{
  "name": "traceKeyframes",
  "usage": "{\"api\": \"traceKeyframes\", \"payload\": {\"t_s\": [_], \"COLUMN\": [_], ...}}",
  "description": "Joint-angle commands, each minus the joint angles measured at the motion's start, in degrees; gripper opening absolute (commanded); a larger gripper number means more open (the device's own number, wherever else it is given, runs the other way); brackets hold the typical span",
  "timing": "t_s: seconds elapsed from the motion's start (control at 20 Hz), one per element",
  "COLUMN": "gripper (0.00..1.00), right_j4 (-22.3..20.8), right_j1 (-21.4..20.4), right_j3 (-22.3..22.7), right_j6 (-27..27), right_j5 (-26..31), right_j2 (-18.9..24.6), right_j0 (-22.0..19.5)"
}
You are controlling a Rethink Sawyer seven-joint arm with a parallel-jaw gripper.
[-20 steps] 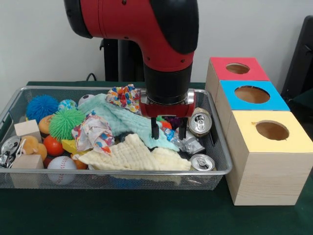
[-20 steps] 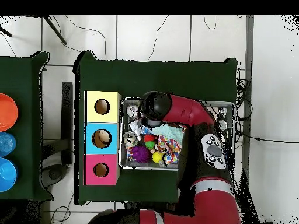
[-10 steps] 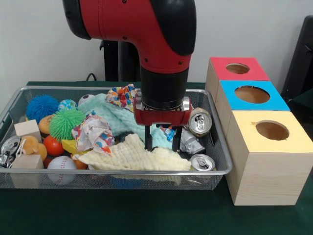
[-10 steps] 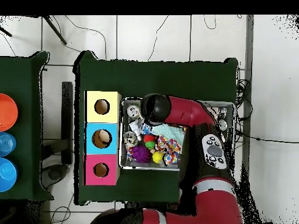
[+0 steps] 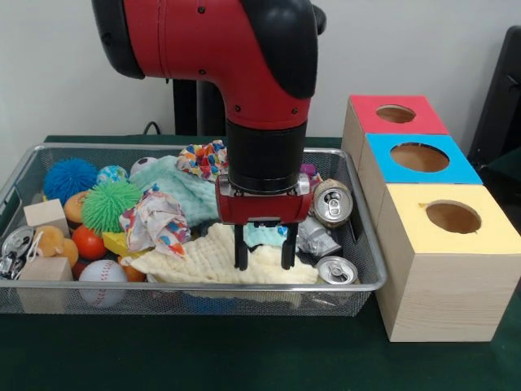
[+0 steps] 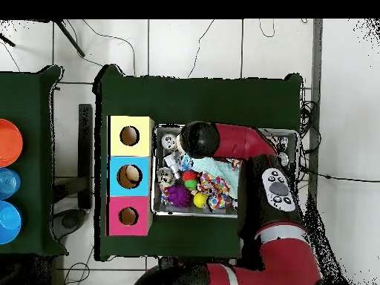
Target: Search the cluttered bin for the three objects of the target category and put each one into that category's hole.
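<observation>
Gripper (image 5: 264,261) spread, holding nothing, tips over the pale yellow cloth (image 5: 220,262) in the bin (image 5: 370,277). 1 crumpled bottle (image 5: 316,238) lies just beside it toward the blue-top box hole (image 5: 419,156), long axis unclear.

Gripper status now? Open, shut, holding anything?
Gripper: open, nothing held, fingers spread, tips down at the pale yellow cloth in the bin.
</observation>
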Motion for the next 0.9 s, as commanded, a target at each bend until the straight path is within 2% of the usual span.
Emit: {"api": "traceKeyframes", "payload": {"t_s": [0.05,0.25,0.5,0.9], "gripper": [1.00,1.00,1.00,1.00], "right_j4": [-6.6,-7.8,-7.0,-4.4], "right_j1": [3.3,4.6,6.9,8.5], "right_j3": [2.8,1.7,-1.7,-7.3], "right_j6": [-20.4,-23.7,-25.1,-19.8], "right_j5": [5.0,10.8,22.4,39.3], "right_j2": [14.7,18.8,21.4,22.2], "right_j0": [-5.5,-6.8,-6.3,-4.0]}}
